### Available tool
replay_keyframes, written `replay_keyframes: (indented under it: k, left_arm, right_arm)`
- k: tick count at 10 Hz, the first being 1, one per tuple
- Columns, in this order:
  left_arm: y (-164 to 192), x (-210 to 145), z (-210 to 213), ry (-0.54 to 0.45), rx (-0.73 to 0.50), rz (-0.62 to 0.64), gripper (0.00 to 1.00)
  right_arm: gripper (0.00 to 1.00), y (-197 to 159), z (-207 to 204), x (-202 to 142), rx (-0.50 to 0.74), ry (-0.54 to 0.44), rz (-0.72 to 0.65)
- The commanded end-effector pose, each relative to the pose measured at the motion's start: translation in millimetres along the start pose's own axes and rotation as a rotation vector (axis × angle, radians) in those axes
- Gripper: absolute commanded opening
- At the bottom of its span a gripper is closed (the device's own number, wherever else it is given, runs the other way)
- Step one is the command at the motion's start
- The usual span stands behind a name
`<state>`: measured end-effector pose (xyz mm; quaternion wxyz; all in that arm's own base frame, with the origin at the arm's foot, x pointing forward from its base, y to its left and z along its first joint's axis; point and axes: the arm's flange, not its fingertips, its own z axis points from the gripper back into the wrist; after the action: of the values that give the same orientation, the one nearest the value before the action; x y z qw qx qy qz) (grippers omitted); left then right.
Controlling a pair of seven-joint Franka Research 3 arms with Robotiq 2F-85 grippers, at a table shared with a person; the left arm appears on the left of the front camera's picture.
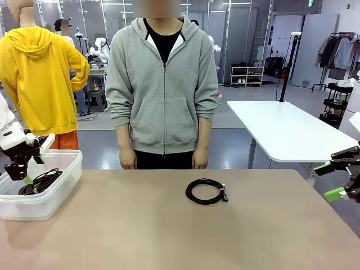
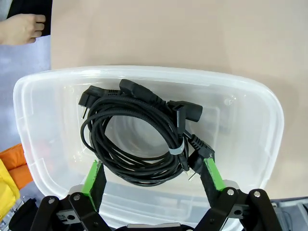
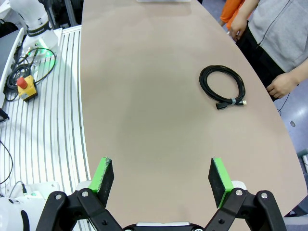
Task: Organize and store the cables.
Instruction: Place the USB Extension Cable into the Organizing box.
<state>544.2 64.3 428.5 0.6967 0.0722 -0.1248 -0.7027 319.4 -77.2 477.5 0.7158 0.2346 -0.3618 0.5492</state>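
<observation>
One coiled black cable (image 1: 206, 190) lies flat on the tan table near its far middle, in front of the person; it also appears in the right wrist view as a cable (image 3: 223, 87) well ahead of the fingers. A second, bulkier coil of black cable (image 2: 139, 135) with plug ends rests inside the clear plastic bin (image 2: 250, 110), at the table's left as the bin (image 1: 63, 183). My left gripper (image 1: 21, 169) hangs open just above that bin, its gripper (image 2: 151, 175) straddling the coil's near edge without clamping it. My right gripper (image 1: 333, 181) is open at the table's right edge, holding nothing.
The person stands at the far side with hands down, one hand (image 3: 284, 84) near the table edge. A white table (image 1: 287, 132) stands behind on the right. Beside the table, an emergency-stop box (image 3: 25, 89) with wires lies on a ribbed platform.
</observation>
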Motion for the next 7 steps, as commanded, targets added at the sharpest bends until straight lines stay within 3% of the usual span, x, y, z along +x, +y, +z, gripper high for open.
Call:
replay_keyframes:
  k: [1, 3, 5, 7]
  left_arm:
    - [3, 4, 21, -0.06, -0.007, 0.027, 1.0]
    - [-7, 9, 68, -0.097, -0.022, 0.084, 1.0]
    - [-40, 26, 122, -0.174, 0.004, 0.093, 1.0]
    - [-84, 45, 147, -0.312, -0.024, 0.153, 1.0]
  right_arm:
    - [1.0, 0, 0, 0, 0.0, 0.0, 0.0]
    - [1.0, 17, 24, 40, -0.001, 0.135, 0.023]
    - [1.0, -2, 17, 90, 0.006, 0.329, -0.007]
    - [1.0, -29, -10, 129, 0.047, 0.483, -0.018]
